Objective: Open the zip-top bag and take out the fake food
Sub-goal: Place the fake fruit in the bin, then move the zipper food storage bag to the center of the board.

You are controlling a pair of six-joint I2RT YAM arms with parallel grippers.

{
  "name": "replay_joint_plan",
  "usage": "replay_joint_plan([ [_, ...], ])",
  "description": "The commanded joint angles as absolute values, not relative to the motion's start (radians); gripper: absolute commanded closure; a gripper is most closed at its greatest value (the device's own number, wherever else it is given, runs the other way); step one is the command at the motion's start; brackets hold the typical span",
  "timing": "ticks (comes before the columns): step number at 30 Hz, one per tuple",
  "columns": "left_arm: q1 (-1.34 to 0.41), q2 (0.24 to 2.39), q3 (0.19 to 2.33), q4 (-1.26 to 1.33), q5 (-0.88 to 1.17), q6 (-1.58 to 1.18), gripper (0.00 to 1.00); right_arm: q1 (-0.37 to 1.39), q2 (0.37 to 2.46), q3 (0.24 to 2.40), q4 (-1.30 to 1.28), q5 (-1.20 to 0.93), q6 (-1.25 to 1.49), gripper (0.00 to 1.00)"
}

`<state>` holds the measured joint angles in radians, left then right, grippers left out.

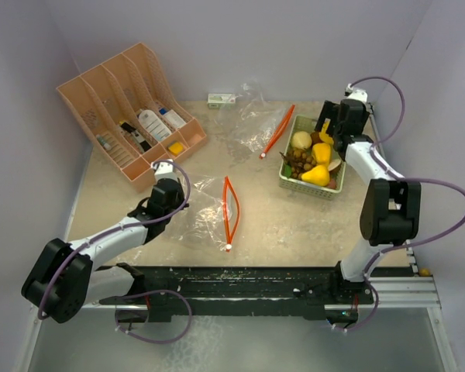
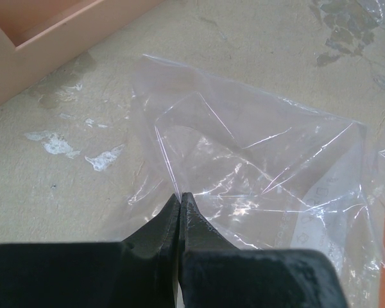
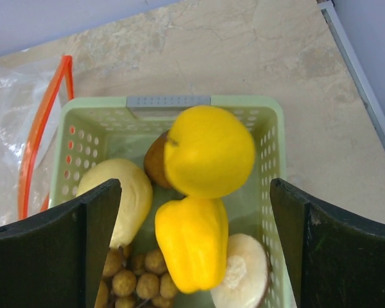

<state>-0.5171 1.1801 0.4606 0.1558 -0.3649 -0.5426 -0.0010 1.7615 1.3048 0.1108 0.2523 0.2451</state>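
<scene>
Zip-top bag in left gripper; second bag; one basket, fake food.

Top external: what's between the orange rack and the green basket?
A crumpled clear zip-top bag lies between the orange rack and green basket, its orange zip strip beside the basket. Seen in the top view; right wrist shows its edge.

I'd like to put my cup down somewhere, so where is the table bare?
The widest bare patch is the tabletop on the arms' side of the green basket, right of the near bag. A narrower one lies between the orange rack and the far bag. The back is crowded, and the left pincer grips the near bag.
</scene>
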Motion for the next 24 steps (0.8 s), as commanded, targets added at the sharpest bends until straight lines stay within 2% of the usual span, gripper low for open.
replay_joint_plan([
  [1, -0.508, 1.190, 0.465, 0.205, -0.350, -0.560, 1.00, 0.003, 1.608, 1.251, 0.198, 0.184, 0.197, 0.00],
  [5, -0.503, 1.198, 0.465, 0.212, -0.344, -0.563, 1.00, 0.081, 1.505, 1.164, 0.222, 0.130, 0.194, 0.03],
  [10, -0.499, 1.211, 0.465, 0.220, -0.335, -0.567, 1.00, 0.285, 1.409, 1.051, 0.237, 0.102, 0.210, 0.06],
  [16, -0.495, 1.218, 0.465, 0.226, -0.325, -0.573, 1.00, 0.518, 1.367, 0.833, 0.420, 0.015, 0.306, 0.07],
  [24, -0.496, 1.222, 0.465, 0.234, -0.313, -0.577, 1.00, 0.706, 1.551, 0.824, 0.515, -0.123, 0.378, 0.07],
])
